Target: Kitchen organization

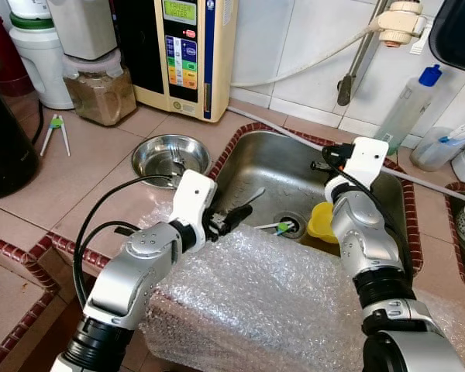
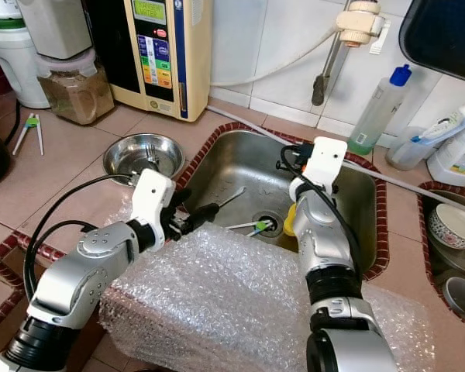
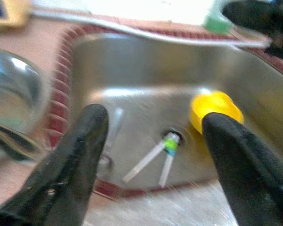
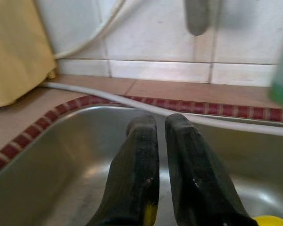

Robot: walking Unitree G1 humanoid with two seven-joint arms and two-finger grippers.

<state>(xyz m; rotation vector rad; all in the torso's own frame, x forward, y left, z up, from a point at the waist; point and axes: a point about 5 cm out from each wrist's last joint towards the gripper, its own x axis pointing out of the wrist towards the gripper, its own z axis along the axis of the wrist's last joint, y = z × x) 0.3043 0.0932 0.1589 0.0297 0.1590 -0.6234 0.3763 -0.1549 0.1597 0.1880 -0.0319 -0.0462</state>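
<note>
Now our left hand (image 3: 148, 155), fingers spread and empty, hovers at the sink's (image 1: 240, 167) near left rim; the two joined chopsticks lie just right beyond it, pointing toward the drain. Our right hand (image 4: 161, 136), clenched, hangs farther right above the yellow cup (image 1: 322, 221).

left hand (image 1: 231, 220) over bubble wrap (image 1: 263, 302) | sink (image 1: 294, 186): yellow cup (image 1: 322, 221) beside right arm (image 1: 360, 225)

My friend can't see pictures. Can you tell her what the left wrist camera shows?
The left gripper is open, its two black fingers pointing into a steel sink. Near the drain lie two white sticks with green tips and a yellow cup.
</note>
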